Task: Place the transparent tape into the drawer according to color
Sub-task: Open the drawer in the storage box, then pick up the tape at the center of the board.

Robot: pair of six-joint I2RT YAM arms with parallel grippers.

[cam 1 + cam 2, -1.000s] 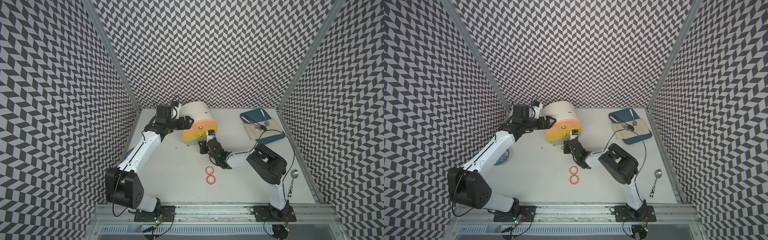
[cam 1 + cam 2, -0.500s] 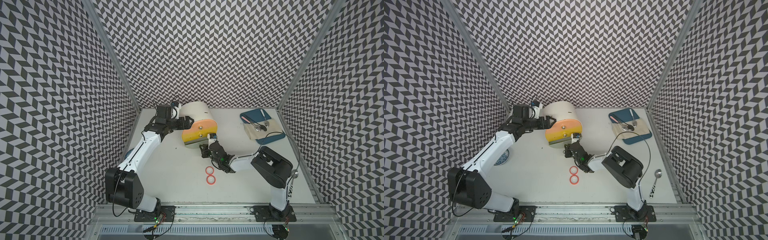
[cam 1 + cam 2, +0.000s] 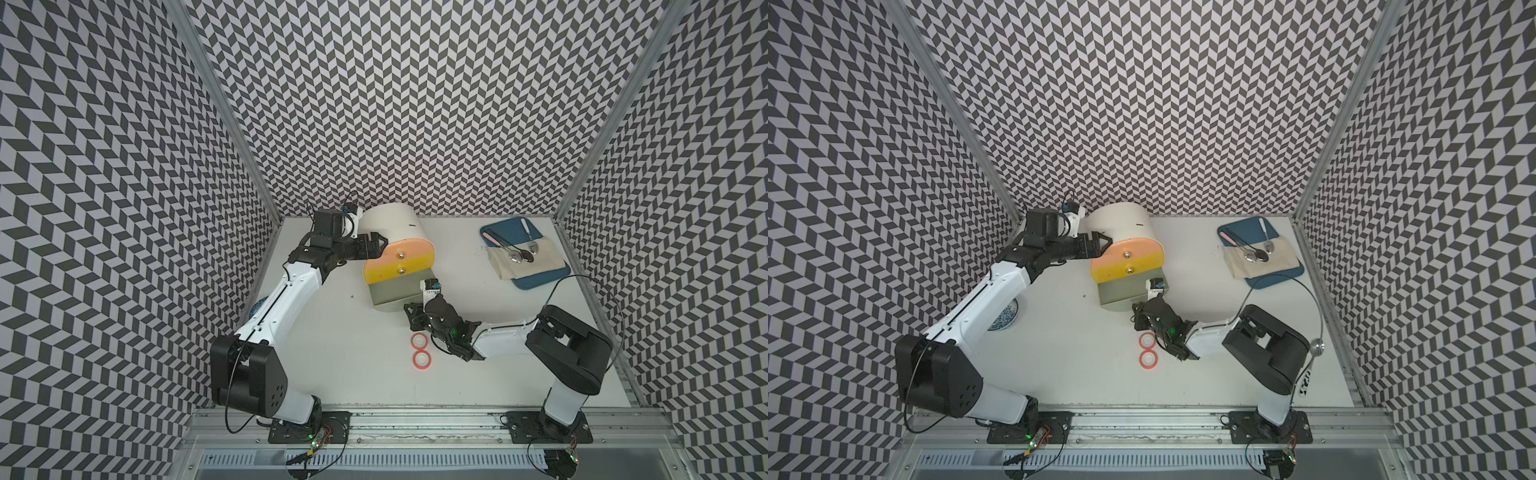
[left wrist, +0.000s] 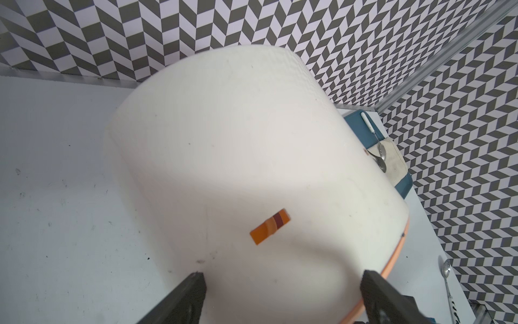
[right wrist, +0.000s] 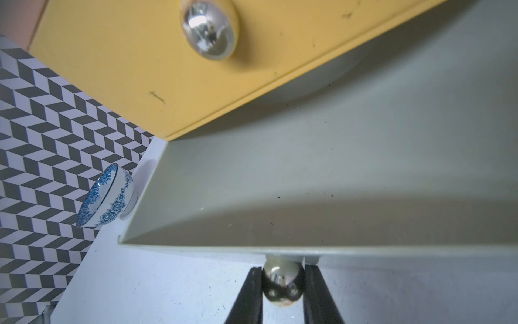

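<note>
The cream cabinet (image 3: 390, 222) stands at the back of the table. Its grey-green bottom drawer (image 3: 395, 293) is pulled out, and the inside (image 5: 308, 182) shows no contents. The yellow drawer (image 3: 399, 272) and the peach drawer (image 3: 409, 251) above it are closed. My right gripper (image 5: 283, 268) is shut on the bottom drawer's metal knob (image 5: 283, 286). My left gripper (image 4: 283, 277) is open, its fingers spread against the cabinet's left flank (image 4: 238, 154). Two red-pink tape rolls (image 3: 419, 340) (image 3: 422, 358) lie flat on the table just in front of my right gripper (image 3: 411, 311). No other tape shows.
A blue-patterned bowl (image 3: 1005, 318) sits at the left under my left arm. A blue tray (image 3: 540, 280) with a cloth and spoons is at the back right. A loose spoon (image 3: 1315, 347) lies by the right edge. Patterned walls close three sides.
My right gripper has drawn back toward the front with the knob, sliding the grey-green drawer out of the cabinet. The left arm has not moved.
</note>
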